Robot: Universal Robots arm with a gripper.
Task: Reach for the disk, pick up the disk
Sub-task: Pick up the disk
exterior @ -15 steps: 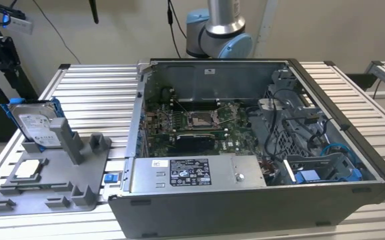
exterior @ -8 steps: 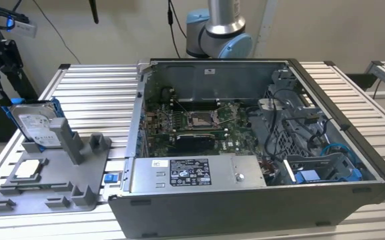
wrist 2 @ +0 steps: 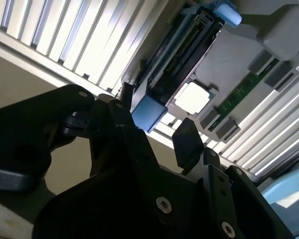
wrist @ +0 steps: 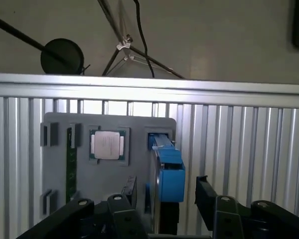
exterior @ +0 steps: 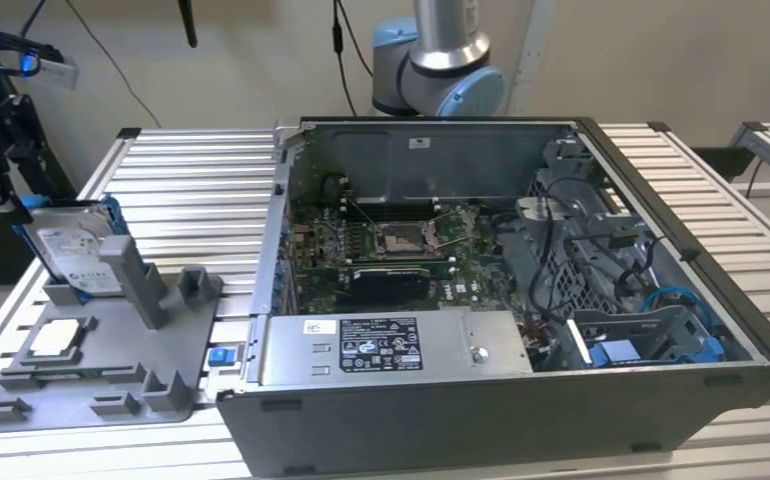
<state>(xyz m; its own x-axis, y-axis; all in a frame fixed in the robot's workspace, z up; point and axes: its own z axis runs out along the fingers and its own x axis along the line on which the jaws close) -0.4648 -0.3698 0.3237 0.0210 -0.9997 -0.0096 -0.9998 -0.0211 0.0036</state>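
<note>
Exterior view: a slatted metal table (exterior: 185, 160) carries an open computer case (exterior: 492, 430) at centre and right, with a silver power-supply box (exterior: 385, 345) along its near wall. On the exterior view's left lies a grey holder tray (exterior: 105, 350). The disk (exterior: 72, 245) stands on edge in a slot at the tray's far end, tilted, its white label facing the camera and its blue frame visible along the edges. A small square chip (exterior: 62, 338) lies flat in a pocket nearer the camera, close to the disk.

First wrist view: the gripper (wrist: 166, 186) is spread, one black finger (wrist: 131, 189) on each side of the upright disk (wrist: 167, 169), with a gap showing on both sides. The chip (wrist: 107, 145) sits just beside the disk's slot.

Second wrist view: the gripper (wrist 2: 154, 112) straddles the blue end of the disk (wrist 2: 177, 55); the chip (wrist 2: 193, 97) is near.
</note>
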